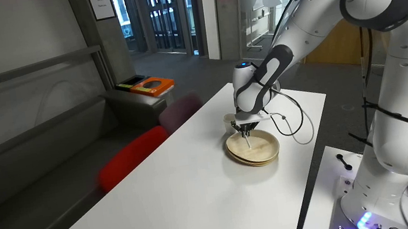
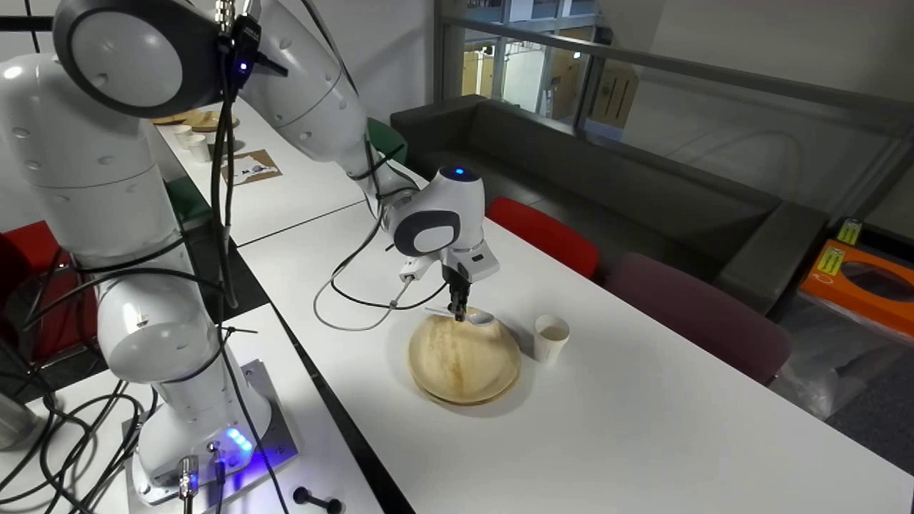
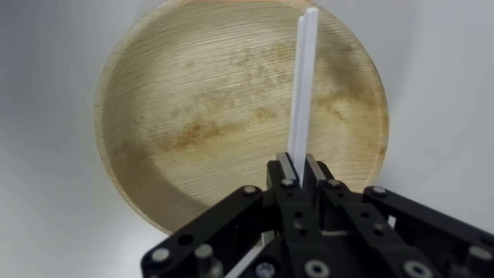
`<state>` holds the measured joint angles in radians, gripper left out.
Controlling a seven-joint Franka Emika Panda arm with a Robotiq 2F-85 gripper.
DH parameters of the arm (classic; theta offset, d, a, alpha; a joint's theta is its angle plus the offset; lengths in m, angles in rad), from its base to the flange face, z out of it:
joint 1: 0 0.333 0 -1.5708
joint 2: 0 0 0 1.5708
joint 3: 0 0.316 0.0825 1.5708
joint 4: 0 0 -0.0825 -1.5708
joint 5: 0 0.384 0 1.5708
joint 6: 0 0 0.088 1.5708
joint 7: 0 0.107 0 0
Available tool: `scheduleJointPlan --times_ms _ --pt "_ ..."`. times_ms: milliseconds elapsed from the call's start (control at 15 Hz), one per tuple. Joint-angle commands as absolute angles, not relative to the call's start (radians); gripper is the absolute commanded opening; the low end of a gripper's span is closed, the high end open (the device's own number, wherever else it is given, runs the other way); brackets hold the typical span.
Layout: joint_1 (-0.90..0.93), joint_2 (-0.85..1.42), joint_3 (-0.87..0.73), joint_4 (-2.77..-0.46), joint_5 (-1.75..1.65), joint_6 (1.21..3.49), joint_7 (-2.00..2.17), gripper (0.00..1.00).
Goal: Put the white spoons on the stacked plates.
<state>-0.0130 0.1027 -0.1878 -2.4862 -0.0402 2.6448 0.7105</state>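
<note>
2 white spoons (image 3: 307, 88), lying against each other, are pinched by their handles between the fingertips (image 3: 287, 166) of the hand (image 3: 299, 166), which presses on them from both sides. In the wrist view the handle ends point away from the hand, crossing over the top plate (image 3: 212, 96) of the stacked plates (image 1: 266, 147), right of its middle, and reaching close to its rim. In an exterior view a pale spoon bowl (image 2: 481, 318) shows past the fingertips on the side toward a white cup (image 2: 550, 343), over the rim of the stack. Whether the spoons touch the plate below, I cannot tell.

The pale, wood-grained plates sit in a close stack on a white counter (image 1: 162, 216); their number is hard to make out. The cup stands upright on the counter, just beside the stack and apart from it. 1 red chair (image 1: 132, 156) and 1 maroon chair (image 1: 181, 109) stand at the counter's long edge in both exterior views, with a dark grey sofa (image 1: 85, 147) behind them. Near the sofa's end is an orange bin top (image 1: 144, 90). In an exterior view, more cups (image 2: 198, 148) stand on the counter's far part, well apart from the stack.
</note>
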Motion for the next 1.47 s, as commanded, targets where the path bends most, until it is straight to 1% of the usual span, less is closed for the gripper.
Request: scheduleJointPlan --times_ms 0,667,1400 --pt "-0.027 0.152 -0.173 -2.465 -0.066 2.687 0.698 0.03" --pt "-0.013 0.326 -0.191 -2.332 -0.046 2.706 0.659 0.03" --pt "0.002 0.398 -0.198 -2.270 -0.029 2.693 0.617 0.03"
